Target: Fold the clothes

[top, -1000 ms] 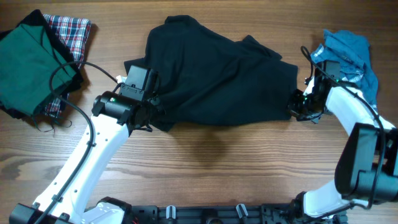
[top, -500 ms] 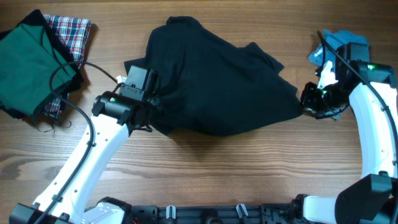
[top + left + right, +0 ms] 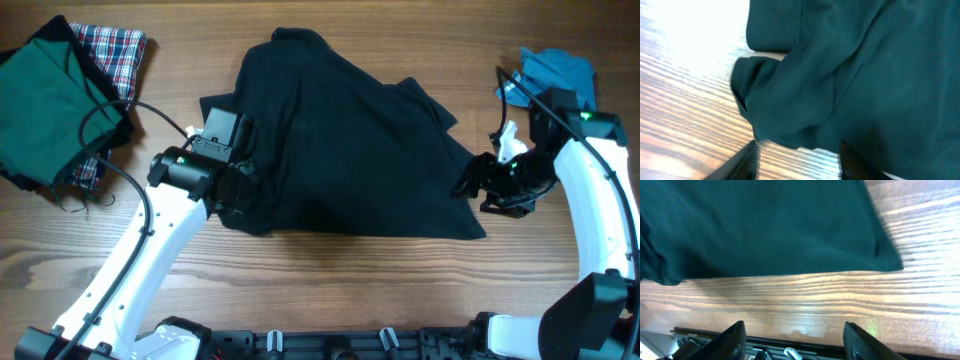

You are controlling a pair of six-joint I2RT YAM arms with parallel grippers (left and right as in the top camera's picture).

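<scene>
The black shirt (image 3: 340,140) lies spread over the middle of the table, its lower edge running from left to right. At the shirt's left edge my left gripper (image 3: 238,190) is open. In the left wrist view its fingers (image 3: 747,162) straddle bare wood just below a fold of the shirt (image 3: 865,75). My right gripper (image 3: 468,187) is open at the shirt's lower right corner. The right wrist view has the shirt (image 3: 765,225) ahead of the open gripper (image 3: 797,340) and only wood between the fingers. A smaller blue garment (image 3: 560,75) is bunched at the far right.
A dark green garment (image 3: 45,95) lies on a plaid one (image 3: 118,50) at the far left. The left arm's cable (image 3: 105,125) loops over the green garment. The table's front edge and the arm bases (image 3: 330,345) are close below the shirt.
Both grippers have gone from shut on the shirt to open. The right gripper drew the shirt's right side outward and toward the front, and the shirt now lies flatter and wider.
</scene>
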